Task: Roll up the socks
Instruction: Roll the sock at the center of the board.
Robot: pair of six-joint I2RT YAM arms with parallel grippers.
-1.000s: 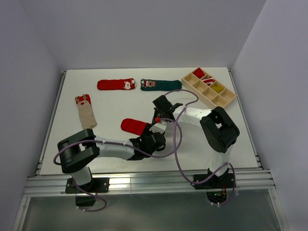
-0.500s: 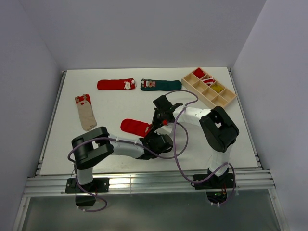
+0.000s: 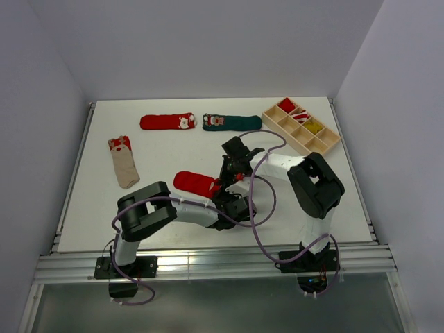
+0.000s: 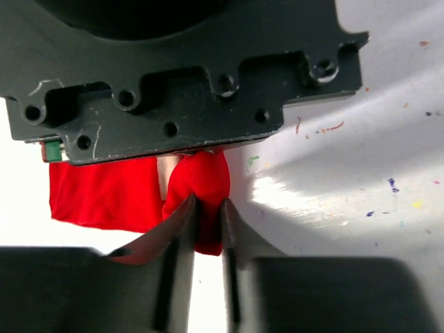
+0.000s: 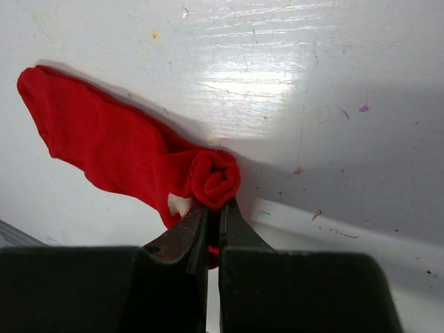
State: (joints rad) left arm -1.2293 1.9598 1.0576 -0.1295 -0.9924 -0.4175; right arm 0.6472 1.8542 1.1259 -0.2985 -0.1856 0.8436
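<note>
Though its roll barely shows from above (covered), L jaws, R jaws both pinch red sock (image 5: 104,146).

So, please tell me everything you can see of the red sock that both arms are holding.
The red sock looks like soft knit cloth, plain red with a small white patch beside the roll. It lies on the white table, near its middle. One end is wound into a tight roll and the rest lies flat and unrolled. The jaws of the left gripper and of the right gripper are both shut on the rolled end, from opposite sides.
</note>
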